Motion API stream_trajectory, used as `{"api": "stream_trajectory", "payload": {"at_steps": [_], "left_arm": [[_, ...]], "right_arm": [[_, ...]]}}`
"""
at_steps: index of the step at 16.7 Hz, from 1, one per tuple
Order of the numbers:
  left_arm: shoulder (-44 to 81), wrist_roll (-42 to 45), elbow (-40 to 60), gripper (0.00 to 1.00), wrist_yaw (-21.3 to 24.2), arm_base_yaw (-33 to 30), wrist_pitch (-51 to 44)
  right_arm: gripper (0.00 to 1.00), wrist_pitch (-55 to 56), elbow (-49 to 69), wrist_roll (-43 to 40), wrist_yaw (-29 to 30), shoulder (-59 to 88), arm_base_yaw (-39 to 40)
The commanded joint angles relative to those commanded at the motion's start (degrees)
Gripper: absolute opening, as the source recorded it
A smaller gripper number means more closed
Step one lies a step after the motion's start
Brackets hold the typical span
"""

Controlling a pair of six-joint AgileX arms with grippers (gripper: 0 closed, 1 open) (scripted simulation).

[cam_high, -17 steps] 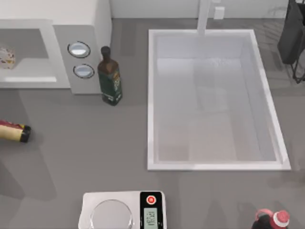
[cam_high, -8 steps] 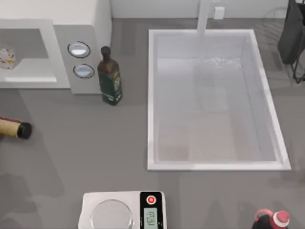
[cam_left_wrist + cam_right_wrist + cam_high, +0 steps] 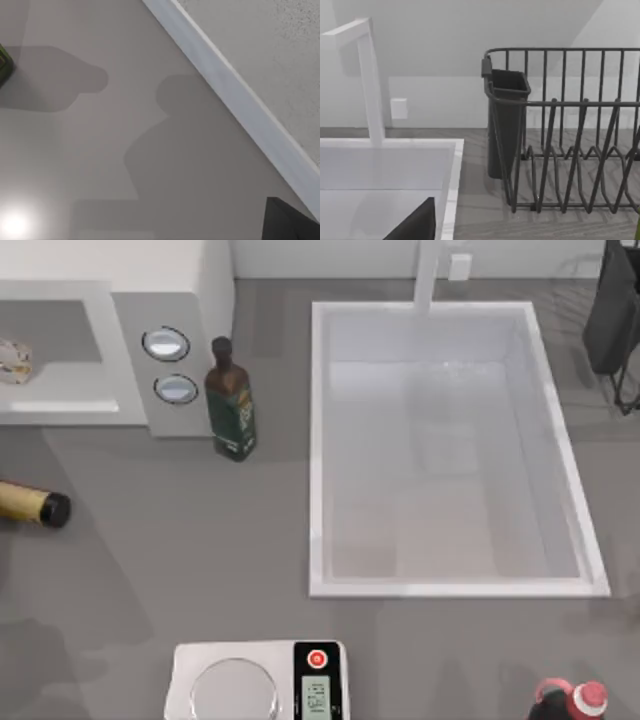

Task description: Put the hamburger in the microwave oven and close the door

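Grey countertop (image 3: 200, 560) covers the whole scene, with a white wall behind it. Neither gripper's fingers can be seen well enough, so I cannot tell if they are apart or together. Close to the left wrist camera there is only grey surface with soft shadows, a white frame edge (image 3: 235, 105) running diagonally, and a speckled grey panel behind that edge. Close to the right wrist camera there is a dark wire dish rack (image 3: 570, 150) with a dark cup holder (image 3: 506, 120), standing beside the white sink (image 3: 452, 165) and its white faucet (image 3: 370, 80).

From above, the hamburger (image 3: 12, 358) lies inside the open cavity of the microwave oven (image 3: 150, 300), at the far left of the table. The 2 round silver dials (image 3: 166, 344) are on the grey panel. A dark green bottle (image 3: 230, 405) stands upright just beside that panel. Another bottle with a black cap (image 3: 35, 505) lies on its side near the left edge. A digital scale (image 3: 260, 680) sits at the front edge, and a red-capped bottle (image 3: 570, 700) is at the front right.
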Motion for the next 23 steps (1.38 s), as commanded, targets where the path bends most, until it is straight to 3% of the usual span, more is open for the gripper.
{"api": "stream_trajectory", "payload": {"at_steps": [4,11,18,23], "left_arm": [[-2.4,-4.9,-1.7,0.00,-4.2,-6.5,-0.1],[-10.6,-19.2,-6.7,0.00,-18.0,-26.4,0.0],[-11.5,-20.9,-6.7,0.00,-19.6,-27.8,0.2],[-3.4,-21.2,-1.9,0.00,-20.1,-28.5,3.1]], "right_arm": [[1.00,0.0,0.0,0.0,0.0,0.0,0.0],[1.00,0.0,0.0,0.0,0.0,0.0,0.0],[1.00,0.0,0.0,0.0,0.0,0.0,0.0],[1.00,0.0,0.0,0.0,0.0,0.0,0.0]]}}
